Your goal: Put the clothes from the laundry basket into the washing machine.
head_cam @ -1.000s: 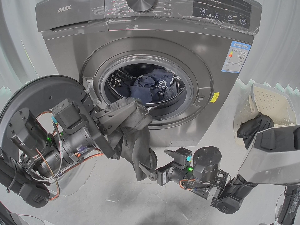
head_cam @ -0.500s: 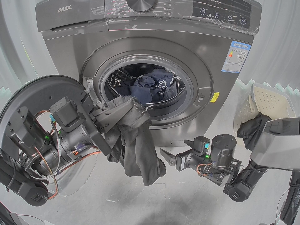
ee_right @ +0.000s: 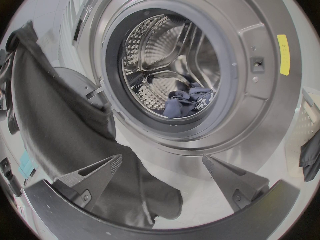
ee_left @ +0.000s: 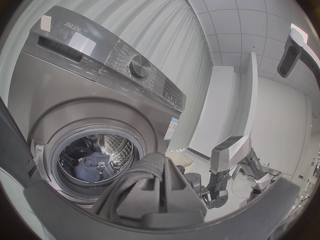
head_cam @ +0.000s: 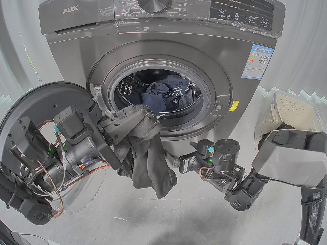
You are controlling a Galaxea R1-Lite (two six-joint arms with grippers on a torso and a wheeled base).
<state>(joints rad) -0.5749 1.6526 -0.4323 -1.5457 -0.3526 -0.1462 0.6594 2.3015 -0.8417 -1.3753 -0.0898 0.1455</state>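
Left gripper (head_cam: 144, 118) clamps a grey garment (head_cam: 150, 164) before the open washing machine (head_cam: 163, 45).
Head view: the left arm stretches toward the drum mouth, its fingers pinched on the cloth just below the rim, the rest dangling; the right arm bends low under the machine's front, right gripper (head_cam: 172, 161) beside the hanging cloth; the laundry basket (head_cam: 296, 109) stands at the machine's right corner. Left wrist view: fingers closed on fabric, aimed at the drum. Right wrist view: jaws spread wide, holding nothing, facing the drum with navy clothes (ee_right: 186, 100) inside.
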